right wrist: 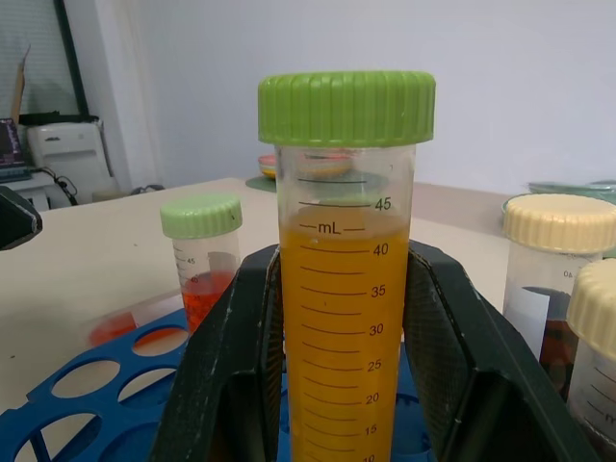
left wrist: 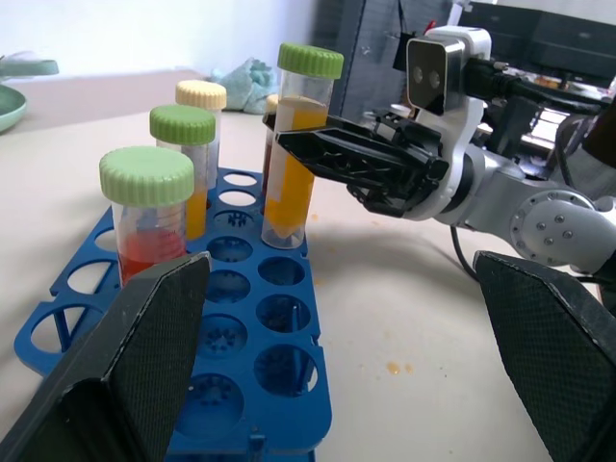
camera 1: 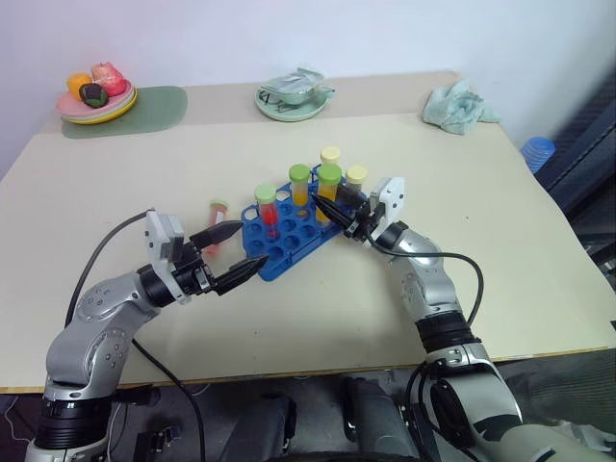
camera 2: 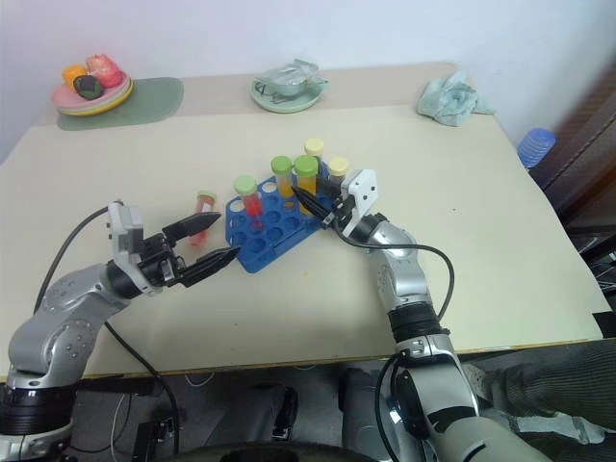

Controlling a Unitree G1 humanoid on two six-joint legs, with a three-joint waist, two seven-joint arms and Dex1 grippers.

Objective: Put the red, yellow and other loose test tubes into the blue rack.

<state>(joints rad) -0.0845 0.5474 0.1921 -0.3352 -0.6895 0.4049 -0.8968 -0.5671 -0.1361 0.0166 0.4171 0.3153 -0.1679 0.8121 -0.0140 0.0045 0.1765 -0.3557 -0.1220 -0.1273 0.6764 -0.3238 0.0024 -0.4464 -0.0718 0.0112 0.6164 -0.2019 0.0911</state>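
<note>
The blue rack (camera 1: pixel 281 252) lies at an angle in the middle of the table. My right gripper (camera 1: pixel 327 206) is shut on the yellow test tube with a green cap (right wrist: pixel 342 289) and holds it upright over the rack's right side. In the rack stand a red tube with a green cap (camera 1: pixel 266 208), an orange one (camera 1: pixel 300 189), and two cream-capped tubes (camera 1: pixel 331 154), one of them holding dark brown liquid (right wrist: pixel 556 298). A pinkish-red tube (camera 1: pixel 218 212) lies loose on the table left of the rack. My left gripper (camera 1: pixel 252 244) is open beside it, with nothing between its fingers.
A plate of fruit (camera 1: pixel 96 108) rests on a green mat at the back left. A pale green bowl (camera 1: pixel 289 100) is at the back centre and a crumpled cloth (camera 1: pixel 460 106) at the back right. A stack of blue cups (camera 1: pixel 537 152) stands beyond the table's right edge.
</note>
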